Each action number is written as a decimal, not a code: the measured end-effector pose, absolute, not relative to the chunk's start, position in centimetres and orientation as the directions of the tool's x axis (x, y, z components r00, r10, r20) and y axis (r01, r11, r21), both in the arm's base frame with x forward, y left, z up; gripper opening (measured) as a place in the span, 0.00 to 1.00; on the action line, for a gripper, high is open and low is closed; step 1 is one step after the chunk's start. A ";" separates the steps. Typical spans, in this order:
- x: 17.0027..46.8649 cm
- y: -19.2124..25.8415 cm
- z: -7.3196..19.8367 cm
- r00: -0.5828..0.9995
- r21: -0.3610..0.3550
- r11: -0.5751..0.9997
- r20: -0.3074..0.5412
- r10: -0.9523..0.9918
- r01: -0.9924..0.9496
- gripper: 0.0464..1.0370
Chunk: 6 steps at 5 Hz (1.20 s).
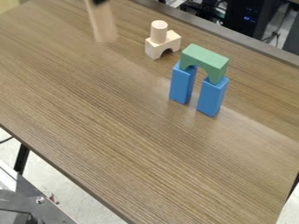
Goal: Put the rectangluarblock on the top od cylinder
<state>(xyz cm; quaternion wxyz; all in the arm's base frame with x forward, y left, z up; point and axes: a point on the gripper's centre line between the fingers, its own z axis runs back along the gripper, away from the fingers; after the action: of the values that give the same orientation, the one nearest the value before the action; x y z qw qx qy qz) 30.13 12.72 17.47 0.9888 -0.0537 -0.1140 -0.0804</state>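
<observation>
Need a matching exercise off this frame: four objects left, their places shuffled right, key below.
1. green wooden arch block
2. pale wooden cylinder
3. pair of blue rectangular blocks
4. tall pale rectangular block

A. left of both stacks in the view
B. standing on the table, holding up the green piece
C. on top of a pale wooden arch block
D. bridging two uprights

Pairs: 1-D, 2-C, 3-B, 4-A
</observation>
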 end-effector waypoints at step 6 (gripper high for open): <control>41.0 9.4 17.1 0.952 -0.020 0.966 0.181 -0.249 0.256 0.07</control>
<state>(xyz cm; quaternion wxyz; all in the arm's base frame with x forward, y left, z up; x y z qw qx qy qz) 40.96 9.42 17.08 0.9876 -0.0217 -0.0888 -0.1279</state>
